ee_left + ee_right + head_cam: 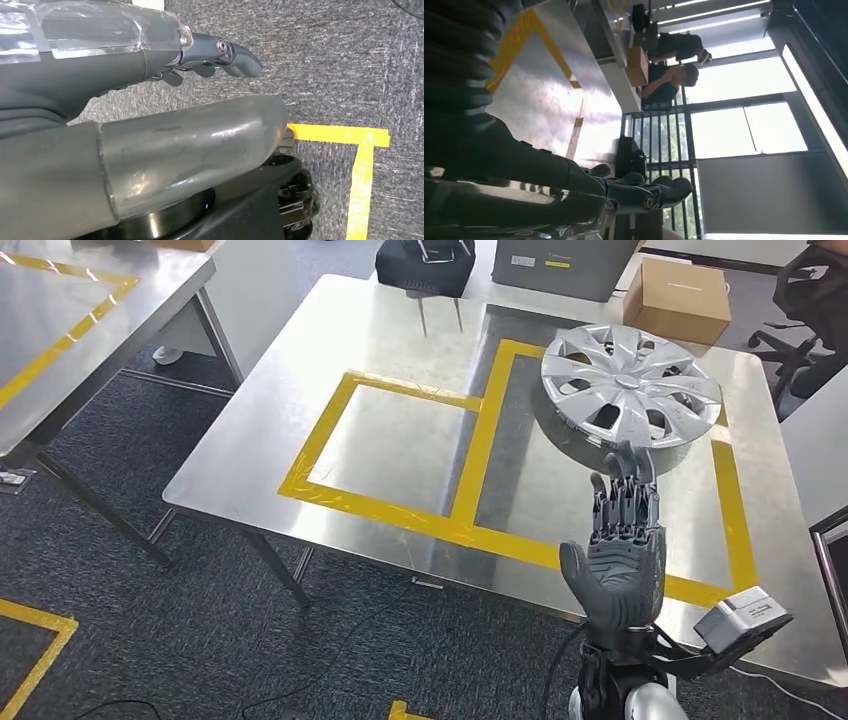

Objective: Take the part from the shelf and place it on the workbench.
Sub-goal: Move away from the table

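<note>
I find the part, a silver plastic hubcap (631,385) with curved spokes and open slots, lying flat on the workbench (400,340) inside the far right corner of the right-hand yellow tape square (600,460). I judge the tape outlines mark the drop zones, which explains its position there, so the placement step reads as done. My right hand (622,540) is raised above the near right edge of the bench, palm toward the camera, fingers straight and slightly apart, grasping nothing; its fingertips overlap the near rim of the hubcap in the head view, and I cannot tell whether they touch it. My left hand (220,55) hangs low over grey carpet (350,60) beside a yellow floor marking (350,135); its fingers appear loosely extended with nothing in them. The bench top is brushed steel, smooth and reflective, so I expect the light hubcap to slide easily if nudged. A cardboard box (676,300) sits at the far right corner, a dark bag (425,265) at the far edge. A person (669,80) is seated beyond the bench.
</note>
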Available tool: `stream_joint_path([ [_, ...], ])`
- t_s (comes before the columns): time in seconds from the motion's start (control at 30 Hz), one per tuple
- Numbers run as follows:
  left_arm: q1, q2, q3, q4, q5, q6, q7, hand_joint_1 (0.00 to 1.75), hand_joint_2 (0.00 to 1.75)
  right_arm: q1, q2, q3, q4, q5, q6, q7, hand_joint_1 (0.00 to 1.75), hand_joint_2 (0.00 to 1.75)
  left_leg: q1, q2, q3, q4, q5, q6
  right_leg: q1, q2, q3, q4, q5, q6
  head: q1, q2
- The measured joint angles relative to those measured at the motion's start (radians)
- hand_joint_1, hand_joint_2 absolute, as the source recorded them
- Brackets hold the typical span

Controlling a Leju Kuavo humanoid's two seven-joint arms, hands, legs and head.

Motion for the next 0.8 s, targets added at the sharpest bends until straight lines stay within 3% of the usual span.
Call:
stream_joint_path([
  [0.37, 0.0, 0.006, 0.0, 0.0, 0.002, 0.004, 0.014, 0.0, 0.0, 0.015, 0.074, 0.036, 0.065, 0.012, 0.013, 0.018, 0.0, 0.0, -0.006, 0.007, 0.002, 0.001, -0.001, 0.002, -0.006, 0.007, 0.0, -0.002, 0.005, 0.007, -0.003, 0.0],
  [0.47, 0.0, 0.007, 0.0, 0.0, 0.004, 0.004, 0.021, 0.0, 0.0, 0.015, 0.083, 0.038, 0.073, 0.014, 0.015, 0.019, 0.0, 0.0, -0.012, 0.006, 0.002, 0.002, 0.001, 0.008, -0.01, 0.007, 0.0, -0.005, 0.008, 0.012, -0.006, 0.0],
  [0.57, -0.001, 0.008, 0.0, 0.0, 0.005, 0.004, 0.027, 0.0, 0.0, 0.016, 0.089, 0.04, 0.077, 0.015, 0.017, 0.019, 0.0, 0.0, -0.009, 0.005, 0.004, -0.005, 0.014, 0.021, -0.011, 0.007, -0.003, -0.004, 0.006, 0.022, -0.01, 0.0],
  [0.63, -0.001, 0.007, 0.0, 0.0, 0.006, 0.005, 0.03, 0.0, 0.0, 0.016, 0.089, 0.041, 0.079, 0.015, 0.019, 0.019, 0.0, 0.0, -0.004, 0.005, 0.005, -0.013, 0.022, 0.03, -0.01, 0.006, -0.025, 0.054, -0.04, 0.025, -0.004, 0.0],
  [0.7, 0.0, 0.006, 0.0, 0.0, 0.006, 0.005, 0.03, 0.0, 0.0, 0.016, 0.089, 0.043, 0.082, 0.015, 0.02, 0.019, 0.0, 0.0, -0.006, 0.006, 0.003, -0.013, 0.025, 0.033, -0.01, 0.006, -0.07, 0.177, -0.108, 0.026, 0.007, 0.0],
  [0.73, 0.0, 0.006, 0.0, 0.0, 0.006, 0.006, 0.028, 0.0, 0.0, 0.017, 0.089, 0.045, 0.084, 0.015, 0.02, 0.019, 0.0, 0.0, -0.008, 0.006, 0.003, -0.013, 0.025, 0.034, -0.01, 0.006, -0.089, 0.232, -0.127, 0.025, 0.011, 0.0],
  [0.77, 0.001, 0.006, 0.0, 0.0, 0.006, 0.006, 0.026, 0.0, 0.0, 0.017, 0.089, 0.046, 0.087, 0.015, 0.021, 0.019, 0.0, 0.0, -0.011, 0.006, 0.002, -0.013, 0.026, 0.034, -0.01, 0.006, -0.098, 0.26, -0.128, 0.023, 0.013, 0.0],
  [0.8, 0.0, 0.006, 0.0, 0.0, 0.006, 0.006, 0.024, 0.0, 0.0, 0.017, 0.089, 0.047, 0.089, 0.014, 0.021, 0.019, 0.0, 0.0, -0.013, 0.006, 0.003, -0.013, 0.026, 0.034, -0.009, 0.006, -0.091, 0.252, -0.109, 0.018, 0.016, 0.0],
])
